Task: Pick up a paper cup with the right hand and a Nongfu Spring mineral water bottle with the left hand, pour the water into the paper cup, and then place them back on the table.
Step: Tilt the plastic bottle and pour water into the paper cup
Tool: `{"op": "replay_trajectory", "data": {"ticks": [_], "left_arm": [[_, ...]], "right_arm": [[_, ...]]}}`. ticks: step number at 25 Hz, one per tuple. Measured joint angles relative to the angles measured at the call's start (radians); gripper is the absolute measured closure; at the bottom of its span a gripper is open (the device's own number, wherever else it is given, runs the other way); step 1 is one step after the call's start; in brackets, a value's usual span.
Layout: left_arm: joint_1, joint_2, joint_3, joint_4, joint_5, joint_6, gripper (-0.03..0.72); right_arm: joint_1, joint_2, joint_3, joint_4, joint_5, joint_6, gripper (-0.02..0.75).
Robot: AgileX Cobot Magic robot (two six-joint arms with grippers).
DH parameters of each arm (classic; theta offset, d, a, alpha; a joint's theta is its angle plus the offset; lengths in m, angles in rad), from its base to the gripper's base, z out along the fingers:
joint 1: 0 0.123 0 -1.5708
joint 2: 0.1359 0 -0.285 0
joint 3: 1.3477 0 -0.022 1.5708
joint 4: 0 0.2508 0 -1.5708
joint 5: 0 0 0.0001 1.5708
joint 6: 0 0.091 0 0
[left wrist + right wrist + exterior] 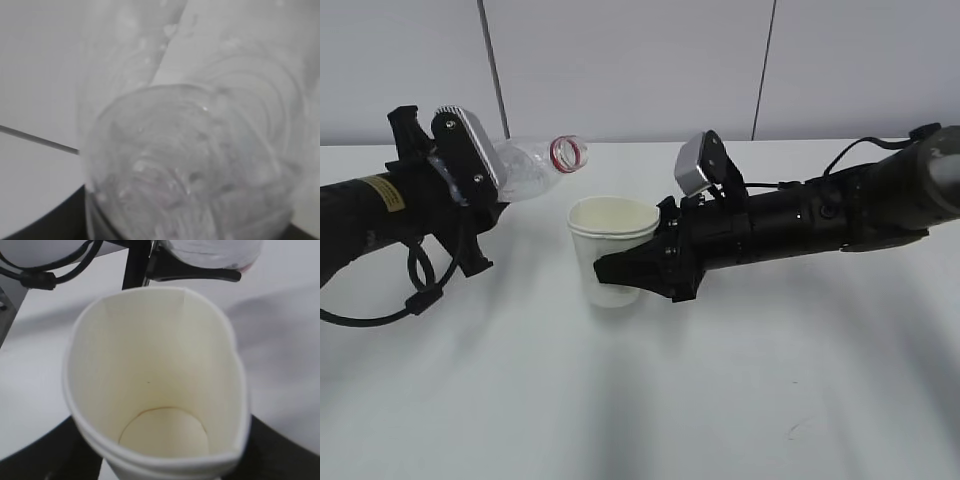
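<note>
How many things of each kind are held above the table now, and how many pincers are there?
Bottle: 1
Cup: 1
Pincers: 2, left pincer and right pincer
Total: 4

I am counting one paper cup (611, 240), one capless water bottle (535, 166) beside that cup, and my two pincers.

Two black arms: left (380, 205) with yellow sticker, looped cable; right (800, 225) with grey plate.
</note>
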Motion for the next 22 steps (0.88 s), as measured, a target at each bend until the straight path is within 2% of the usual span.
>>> {"op": "replay_trajectory", "data": {"ticks": [11, 22], "left_arm": [[0.000, -0.001, 0.000, -0.087, -0.075, 0.177, 0.321], [0.000, -0.001, 0.000, -0.158, -0.132, 0.331, 0.321]], "right_arm": [[0.033, 0.002, -0.043, -0.041, 0.109, 0.022, 0.284], [0.033, 0.006, -0.077, -0.039, 0.119, 0.030, 0.284]]}}
